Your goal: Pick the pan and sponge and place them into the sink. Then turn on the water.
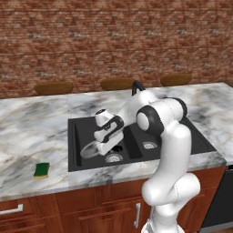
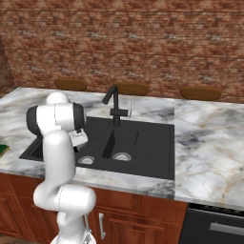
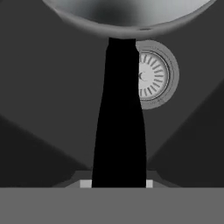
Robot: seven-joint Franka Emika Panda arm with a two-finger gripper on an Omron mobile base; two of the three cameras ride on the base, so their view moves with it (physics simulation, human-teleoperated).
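Over black sink (image 1: 77,136), silver-grey pan (image 1: 89,150)

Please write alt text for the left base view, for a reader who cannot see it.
The white arm's gripper holds a small round silver-grey metal pan over the larger basin of the matte black double sink; a green and yellow sponge lies on the marble counter.

**Cams: two wide, one close**

L + R base views sit behind the arm, high, looking fwd/down; both share the sink (image 1: 200,141) and brick wall (image 1: 113,41). Hand view looks close down the pan (image 3: 127,13) handle onto a drain (image 3: 153,75).
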